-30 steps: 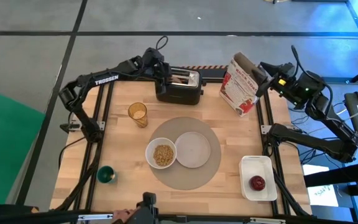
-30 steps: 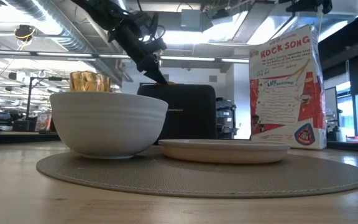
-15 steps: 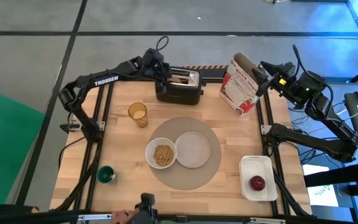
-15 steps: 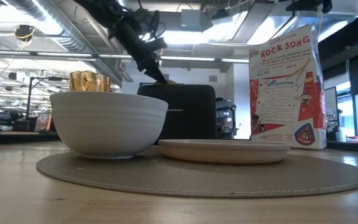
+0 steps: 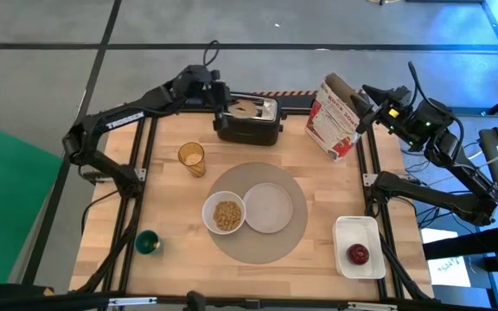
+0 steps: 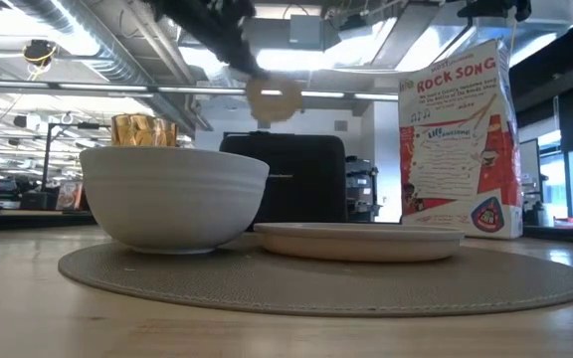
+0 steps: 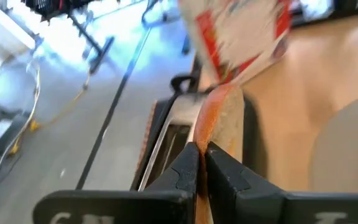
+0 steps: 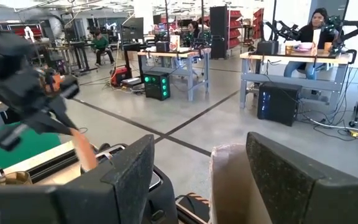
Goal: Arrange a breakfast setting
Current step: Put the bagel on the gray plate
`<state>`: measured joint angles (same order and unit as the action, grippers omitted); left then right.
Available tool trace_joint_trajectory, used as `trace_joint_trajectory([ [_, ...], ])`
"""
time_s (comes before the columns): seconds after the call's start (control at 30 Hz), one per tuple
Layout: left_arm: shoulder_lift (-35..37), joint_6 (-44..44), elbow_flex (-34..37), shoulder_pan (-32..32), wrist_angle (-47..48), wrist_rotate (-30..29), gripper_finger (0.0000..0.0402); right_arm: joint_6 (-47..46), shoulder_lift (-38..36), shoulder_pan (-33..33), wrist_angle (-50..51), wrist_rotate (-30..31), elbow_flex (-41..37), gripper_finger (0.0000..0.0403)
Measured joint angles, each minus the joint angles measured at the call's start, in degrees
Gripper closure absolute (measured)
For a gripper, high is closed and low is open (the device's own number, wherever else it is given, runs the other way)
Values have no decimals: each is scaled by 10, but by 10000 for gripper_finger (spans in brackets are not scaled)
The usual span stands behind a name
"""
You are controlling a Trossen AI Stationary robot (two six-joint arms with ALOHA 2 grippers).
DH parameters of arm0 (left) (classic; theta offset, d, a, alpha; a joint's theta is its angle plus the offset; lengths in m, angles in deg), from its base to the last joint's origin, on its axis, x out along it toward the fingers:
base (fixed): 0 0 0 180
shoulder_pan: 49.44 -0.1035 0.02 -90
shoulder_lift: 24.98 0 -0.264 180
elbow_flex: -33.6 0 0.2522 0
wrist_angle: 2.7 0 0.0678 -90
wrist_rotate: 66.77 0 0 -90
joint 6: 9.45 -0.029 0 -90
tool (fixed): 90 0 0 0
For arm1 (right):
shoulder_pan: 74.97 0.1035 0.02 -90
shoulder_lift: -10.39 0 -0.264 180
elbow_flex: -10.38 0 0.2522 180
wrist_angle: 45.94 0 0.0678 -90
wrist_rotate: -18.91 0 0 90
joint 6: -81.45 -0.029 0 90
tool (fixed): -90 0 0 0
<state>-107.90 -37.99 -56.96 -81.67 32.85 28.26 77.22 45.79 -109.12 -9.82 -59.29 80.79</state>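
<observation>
1. High view: the left gripper (image 5: 229, 104) pinches a bagel (image 5: 247, 107) half above the black toaster (image 5: 249, 128); the right gripper (image 5: 363, 104) waits spread by the cereal bag (image 5: 334, 117).
2. Low view: the bagel (image 6: 274, 97) hangs clear above the toaster (image 6: 296, 179).
3. Left wrist view: the fingers (image 7: 224, 173) clamp the bagel's (image 7: 219, 118) lower edge; it stands edge-on between them.
4. Right wrist view: the jaws are parted, holding nothing.
</observation>
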Motion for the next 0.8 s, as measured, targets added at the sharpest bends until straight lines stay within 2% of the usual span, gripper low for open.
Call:
trace_joint_trajectory([
  [0.17, 40, 31, 0, 38, -14, 15, 388, 0, 0, 0, -10, 0, 0, 157],
  [0.33, 41, 144, 0, 75, -27, 68, 388, -36, 0, 0, -32, -25, 0, 157],
  [0.5, -17, 245, 25, 141, -27, 65, 388, -72, 0, 0, -28, -66, 0, 157],
  [0.67, -79, 284, 39, 212, -40, 66, 388, -93, 1, 0, -27, -137, 0, 157],
  [0.8, -137, 298, 40, 236, -40, 45, 388, -105, 17, 1, -5, -197, 0, 157],
])
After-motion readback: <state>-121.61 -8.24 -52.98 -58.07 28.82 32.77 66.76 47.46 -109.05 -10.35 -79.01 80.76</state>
